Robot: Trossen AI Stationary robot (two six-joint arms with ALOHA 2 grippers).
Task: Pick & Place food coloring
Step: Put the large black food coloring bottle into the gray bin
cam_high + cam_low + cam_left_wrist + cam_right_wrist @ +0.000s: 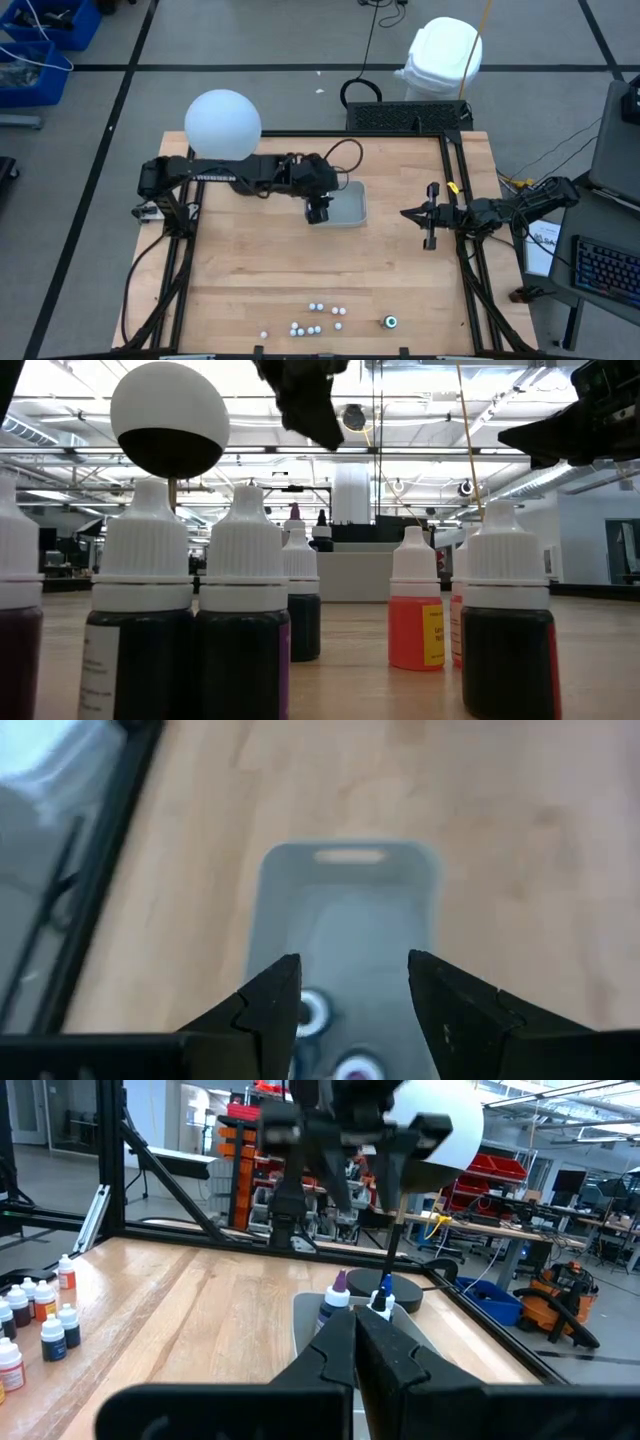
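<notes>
Flanking the empty left claw (350,995): grey tray (350,910), bottles (315,318).

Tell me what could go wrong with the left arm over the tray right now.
The left gripper hangs open above the grey tray; descending, its fingers could knock the bottles standing there. The remaining food coloring bottles stand bunched near the table's front edge, so picking one may topple its neighbours.

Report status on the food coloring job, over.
Left end effector open above tray, empty. Right end effector shut, parked at table's right edge. Most bottles unpicked near front edge. Nothing blocking.
</notes>
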